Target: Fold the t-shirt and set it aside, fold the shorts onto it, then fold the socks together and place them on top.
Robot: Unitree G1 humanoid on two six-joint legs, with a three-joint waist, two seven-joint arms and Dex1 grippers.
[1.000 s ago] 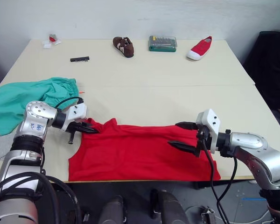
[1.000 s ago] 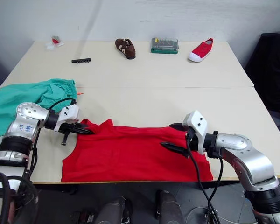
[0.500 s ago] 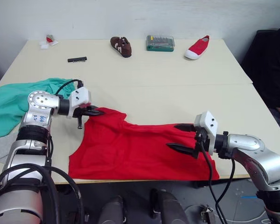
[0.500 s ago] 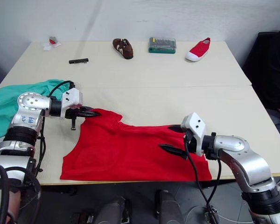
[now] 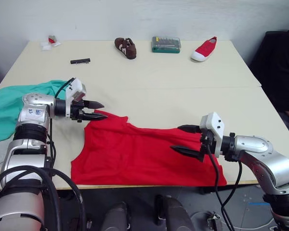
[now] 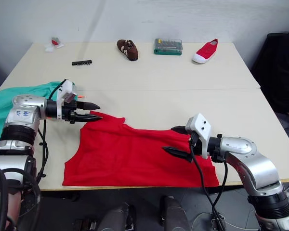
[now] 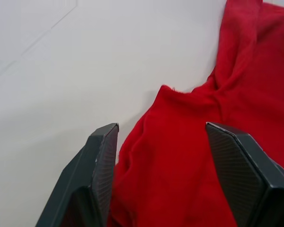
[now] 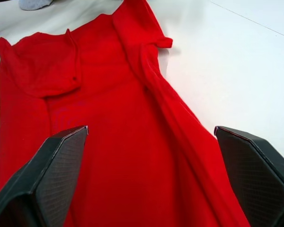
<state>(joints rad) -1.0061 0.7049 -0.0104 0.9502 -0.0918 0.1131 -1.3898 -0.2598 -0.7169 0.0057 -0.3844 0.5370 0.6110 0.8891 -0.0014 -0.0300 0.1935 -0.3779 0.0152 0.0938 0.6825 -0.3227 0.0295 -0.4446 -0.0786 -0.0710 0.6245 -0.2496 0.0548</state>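
The t-shirt [image 5: 144,154] lies spread flat on the near part of the table [image 5: 183,91], its lower hem running right along the table's front edge. Its far left corner is bunched up into a small peak, and a ridge of folded cloth runs along its far edge. The middle of the table beyond the shirt is bare.

The left hand [image 5: 97,110] hangs at that bunched corner with its two fingers apart, holding nothing; in the left wrist view the red cloth sits between and just ahead of the fingers [image 7: 100,161]. The right hand [image 5: 185,139] is over the shirt's right end, fingers wide apart, one above the far edge and one over the cloth, gripping nothing.

The shorts [image 5: 19,103] lie crumpled at the table's left edge, just behind the left arm and apart from the shirt.

Along the far edge sit a brown shoe [image 5: 125,47], a green case [image 5: 166,44], a red shoe [image 5: 204,49] and a small black strip [image 5: 81,61], all well clear of both hands.
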